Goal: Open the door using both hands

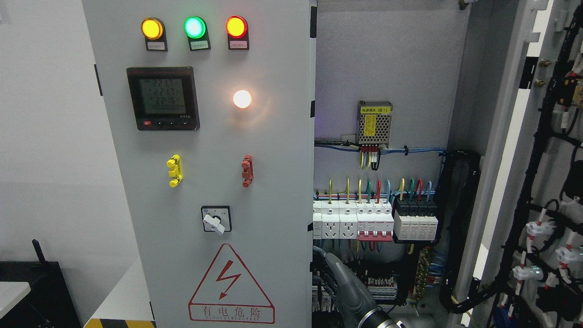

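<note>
Closed door panel (205,182) at left; open cabinet interior (387,136) to its right; swung-open door (546,182) at far right.

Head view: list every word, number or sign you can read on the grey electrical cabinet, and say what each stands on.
"有电危险", under a lightning bolt: red triangular warning sign, closed left door.
"(B1)": yellow label on the perforated metal power supply; its Chinese characters are too small to read.
Digits, roughly "22…": black digital meter; blurred, not reliably readable.
Small tags under the amber, green and red lamps: unreadable.
</note>
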`<act>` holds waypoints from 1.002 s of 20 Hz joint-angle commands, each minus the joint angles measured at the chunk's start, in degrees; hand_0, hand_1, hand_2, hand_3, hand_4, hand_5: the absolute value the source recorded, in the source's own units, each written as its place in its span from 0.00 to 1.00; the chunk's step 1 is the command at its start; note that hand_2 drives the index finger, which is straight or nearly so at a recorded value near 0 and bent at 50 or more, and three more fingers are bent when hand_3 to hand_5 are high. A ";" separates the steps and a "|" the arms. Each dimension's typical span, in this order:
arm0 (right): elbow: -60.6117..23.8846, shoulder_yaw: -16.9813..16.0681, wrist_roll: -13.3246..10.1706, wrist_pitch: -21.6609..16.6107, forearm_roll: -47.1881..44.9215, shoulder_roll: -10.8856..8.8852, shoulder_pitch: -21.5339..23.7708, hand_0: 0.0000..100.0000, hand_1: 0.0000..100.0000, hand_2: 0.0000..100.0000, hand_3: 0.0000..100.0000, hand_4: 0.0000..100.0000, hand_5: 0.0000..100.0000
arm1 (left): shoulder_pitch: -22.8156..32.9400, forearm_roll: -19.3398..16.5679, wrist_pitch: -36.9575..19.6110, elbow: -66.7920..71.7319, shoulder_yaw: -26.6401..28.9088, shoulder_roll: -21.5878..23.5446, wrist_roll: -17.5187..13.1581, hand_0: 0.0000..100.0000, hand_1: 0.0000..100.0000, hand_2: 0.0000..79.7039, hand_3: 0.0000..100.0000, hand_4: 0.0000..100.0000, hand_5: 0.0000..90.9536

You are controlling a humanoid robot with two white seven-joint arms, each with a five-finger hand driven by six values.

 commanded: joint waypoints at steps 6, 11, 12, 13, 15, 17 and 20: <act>0.69 -0.14 3.64 0.06 -0.31 -0.22 -1.05 0.38 0.00 0.00 0.00 0.00 0.00 | 0.02 0.00 -0.01 -1.41 0.00 0.00 -0.02 0.00 0.00 0.00 0.00 0.00 0.00; 1.31 -0.23 3.91 0.06 -0.40 -0.22 -1.67 0.38 0.00 0.00 0.00 0.00 0.00 | 0.02 0.00 -0.01 -1.41 0.00 0.00 -0.02 0.00 0.00 0.00 0.00 0.00 0.00; 1.66 -0.23 3.91 -0.03 -0.40 -0.22 -1.93 0.38 0.00 0.00 0.00 0.00 0.00 | 0.02 0.00 -0.01 -1.49 0.00 0.00 -0.02 0.00 0.00 0.00 0.00 0.00 0.00; 2.01 -0.23 3.99 -0.12 -0.40 -0.22 -2.11 0.38 0.00 0.00 0.00 0.00 0.00 | 0.02 0.00 -0.01 -1.50 0.00 0.00 -0.02 0.00 0.00 0.00 0.00 0.00 0.00; 2.27 -0.23 5.04 -0.12 -0.40 -0.22 -2.11 0.38 0.00 0.00 0.00 0.00 0.00 | 0.02 0.00 -0.01 -1.41 0.00 0.00 -0.02 0.00 0.00 0.00 0.00 0.00 0.00; 2.27 -0.23 6.28 -0.12 -0.40 -0.22 -2.11 0.38 0.00 0.00 0.00 0.00 0.00 | 0.02 0.00 -0.01 -1.41 0.00 0.00 -0.02 0.00 0.00 0.00 0.00 0.00 0.00; 2.27 -0.23 6.37 -0.12 -0.40 -0.22 -2.11 0.38 0.00 0.00 0.00 0.00 0.00 | 0.02 0.00 -0.01 -1.41 0.00 0.00 -0.02 0.00 0.00 0.00 0.00 0.00 0.00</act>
